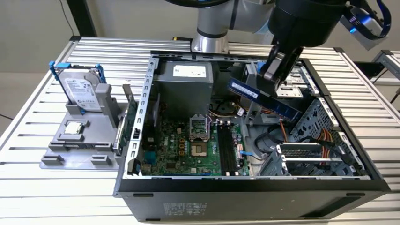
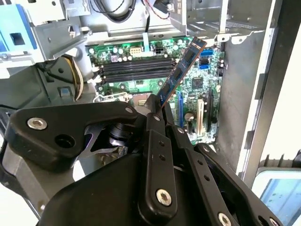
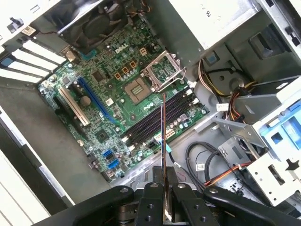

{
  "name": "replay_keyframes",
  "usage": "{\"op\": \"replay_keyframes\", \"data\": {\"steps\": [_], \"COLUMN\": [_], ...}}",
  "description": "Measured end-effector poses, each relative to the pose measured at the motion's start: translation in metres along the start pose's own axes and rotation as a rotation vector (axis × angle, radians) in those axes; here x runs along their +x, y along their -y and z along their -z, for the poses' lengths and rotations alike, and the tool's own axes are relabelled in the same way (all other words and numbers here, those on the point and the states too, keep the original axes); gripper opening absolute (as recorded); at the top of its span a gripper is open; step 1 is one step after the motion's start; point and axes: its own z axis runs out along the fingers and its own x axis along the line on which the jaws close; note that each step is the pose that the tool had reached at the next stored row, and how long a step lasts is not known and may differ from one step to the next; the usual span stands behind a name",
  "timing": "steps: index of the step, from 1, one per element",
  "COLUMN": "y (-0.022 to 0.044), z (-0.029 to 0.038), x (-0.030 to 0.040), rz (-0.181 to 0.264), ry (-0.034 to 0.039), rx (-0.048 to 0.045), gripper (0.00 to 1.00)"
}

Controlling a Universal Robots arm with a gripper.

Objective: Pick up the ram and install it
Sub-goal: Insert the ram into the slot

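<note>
The ram (image 1: 262, 97) is gripped near its middle by the closed hand (image 1: 270, 75) and is held tilted in the air, higher than the memory slots (image 1: 226, 147) and well apart from them. For a clean seat, it is judged that its long edge should be turned parallel to the memory slots and levelled over them. A thin, narrow, dark bluish stick with a pale label is seen.
</note>
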Motion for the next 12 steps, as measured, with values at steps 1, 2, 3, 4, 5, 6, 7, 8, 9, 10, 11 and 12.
{"op": "replay_keyframes", "data": {"steps": [1, 2, 3, 4, 5, 6, 7, 8, 9, 10, 11, 12], "y": [0.0, 0.0, 0.0, 0.0, 0.0, 0.0, 0.0, 0.0, 0.0, 0.0, 0.0, 0.0], "z": [0.0, 0.0, 0.0, 0.0, -0.0001, -0.0001, -0.0001, -0.0001, -0.0001, -0.0001, -0.0001, -0.0001], "x": [0.0, 0.0, 0.0, 0.0, 0.0, 0.0, 0.0, 0.0, 0.0, 0.0, 0.0, 0.0], "rz": [-0.009, -0.018, -0.027, -0.036, -0.046, -0.055, -0.064, -0.072, -0.082, -0.09, -0.1, -0.108], "ry": [0.0001, 0.0002, 0.0002, 0.0003, 0.0005, 0.0005, 0.0007, 0.0007, 0.0008, 0.0009, 0.001, 0.0011], "rx": [-0.0001, -0.0002, -0.0004, -0.0005, -0.0006, -0.0007, -0.0008, -0.001, -0.0011, -0.0012, -0.0013, -0.0015], "gripper": [0.0, 0.0, 0.0, 0.0, 0.0, 0.0, 0.0, 0.0, 0.0, 0.0, 0.0, 0.0]}}
